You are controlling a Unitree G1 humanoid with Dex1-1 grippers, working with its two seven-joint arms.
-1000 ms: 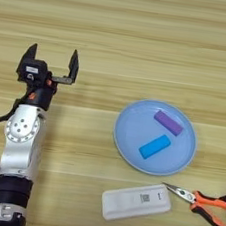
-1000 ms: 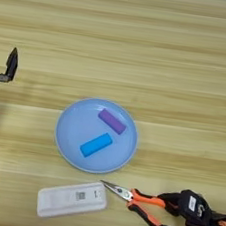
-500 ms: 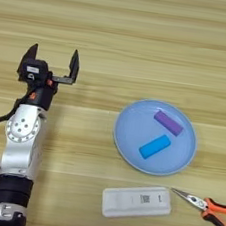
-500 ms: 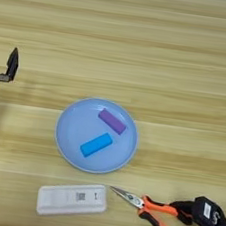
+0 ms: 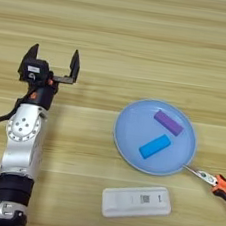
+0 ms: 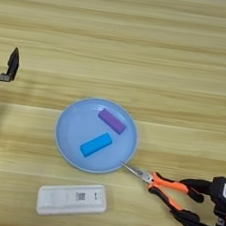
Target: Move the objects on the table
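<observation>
The needle-nose pliers (image 6: 162, 184) with orange-and-black handles lie at the front right. Their metal tip touches the front rim of the light-blue plate (image 6: 71, 130). My right gripper (image 6: 194, 201) is at the bottom right corner, shut on the pliers' handles. The flat white device (image 6: 72, 199) with its small label lies in front of the plate, apart from both grippers. My left gripper (image 5: 53, 60) stands open and empty at the left of the table (image 5: 145, 38), well away from everything.
On the plate (image 5: 132, 133) lie a purple block (image 5: 167, 123) and a blue block (image 5: 155, 146). My left forearm (image 5: 22, 143) runs from the left gripper down to the front edge.
The right gripper has carried the pliers to the right and then away from me, so their tip now meets the plate's rim. The left arm has not moved; the white device has turned slightly.
</observation>
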